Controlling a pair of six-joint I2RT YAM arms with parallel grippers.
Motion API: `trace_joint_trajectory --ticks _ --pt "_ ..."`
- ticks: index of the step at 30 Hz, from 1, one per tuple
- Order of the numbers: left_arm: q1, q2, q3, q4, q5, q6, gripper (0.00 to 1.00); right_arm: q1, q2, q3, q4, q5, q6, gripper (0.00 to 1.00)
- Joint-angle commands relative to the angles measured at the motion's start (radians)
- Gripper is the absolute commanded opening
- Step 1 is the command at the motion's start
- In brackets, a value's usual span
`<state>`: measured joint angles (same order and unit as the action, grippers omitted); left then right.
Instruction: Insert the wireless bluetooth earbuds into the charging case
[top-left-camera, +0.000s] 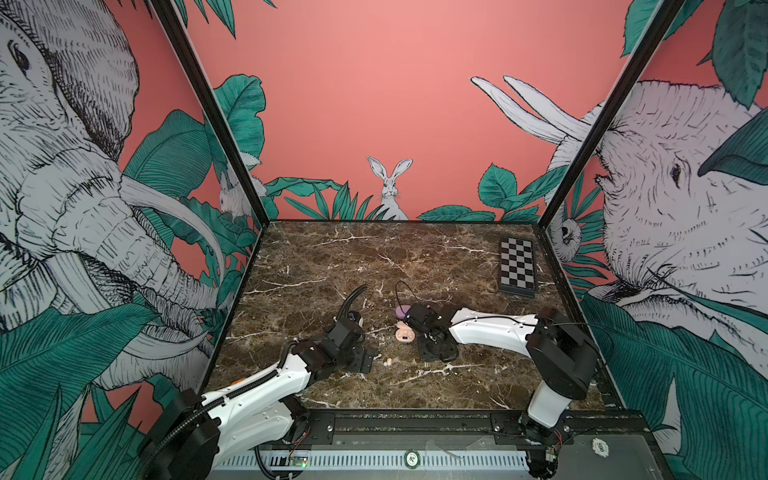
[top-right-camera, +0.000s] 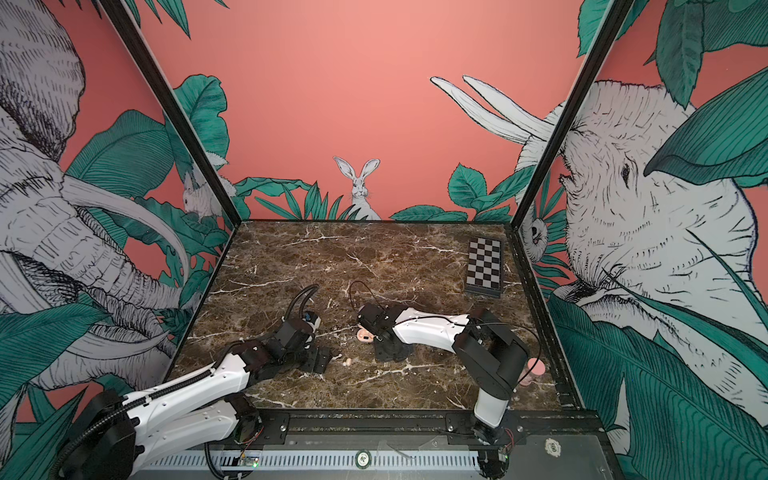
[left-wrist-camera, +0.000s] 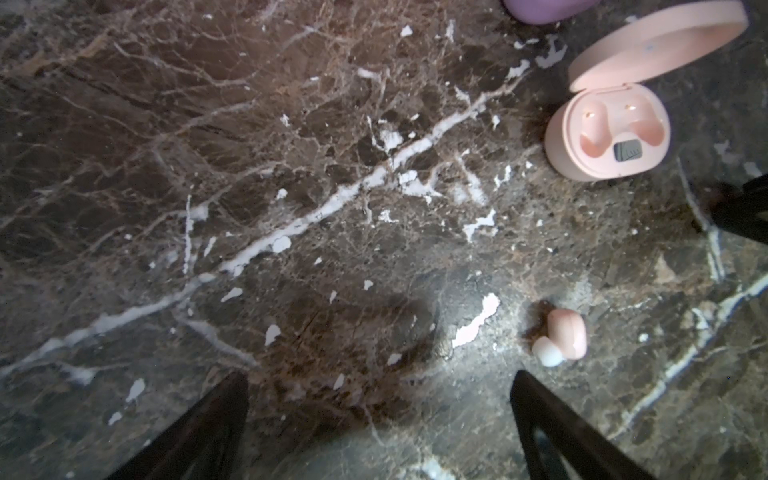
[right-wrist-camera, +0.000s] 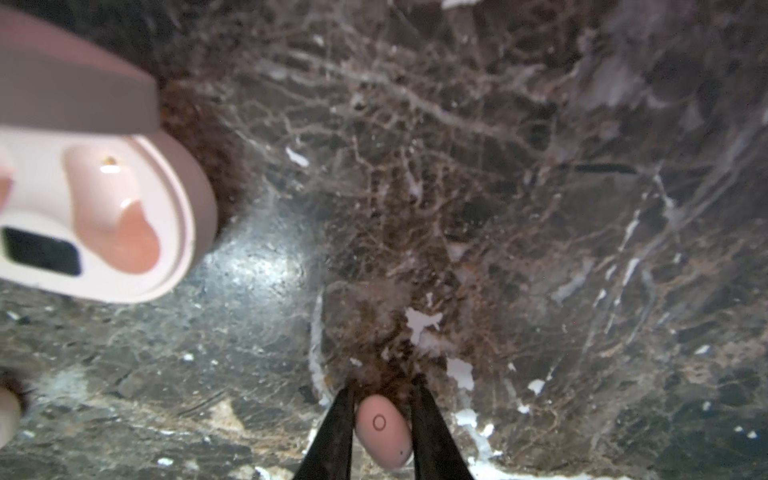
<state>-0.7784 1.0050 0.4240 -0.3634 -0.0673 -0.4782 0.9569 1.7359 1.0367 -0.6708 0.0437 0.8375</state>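
So, one peach bud pinched, one loose on the marble, case lid up.

Going left to right in both top views: the left gripper (top-left-camera: 368, 359) sits with its jaws spread wide and nothing in them, low over the marble table (top-left-camera: 415, 257). Just at its 3 o'clock lies a loose peach earbud (top-left-camera: 388, 363), white tip showing in the left wrist view (left-wrist-camera: 561, 337). Up at about 1 o'clock from that bud sits the open peach charging case (top-left-camera: 402, 334), both wells bare (left-wrist-camera: 611, 129), with a lilac case (top-left-camera: 402, 311) just behind it. The right gripper (right-wrist-camera: 380, 424) is clamped on the second peach earbud (right-wrist-camera: 384, 432), just beside the case. A checkerboard (top-left-camera: 516, 266) lies way off at 2 o'clock.
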Motion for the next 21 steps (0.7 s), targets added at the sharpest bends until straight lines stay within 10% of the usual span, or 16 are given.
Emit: trace_joint_trajectory --ticks 1,21 --pt "-0.005 0.005 0.018 0.012 0.001 -0.004 0.99 0.007 -0.03 -0.012 0.011 -0.001 -0.012 0.25" --pt "-0.004 0.006 0.018 0.009 0.001 -0.005 0.99 0.019 -0.083 -0.053 0.043 0.038 -0.008 0.14"
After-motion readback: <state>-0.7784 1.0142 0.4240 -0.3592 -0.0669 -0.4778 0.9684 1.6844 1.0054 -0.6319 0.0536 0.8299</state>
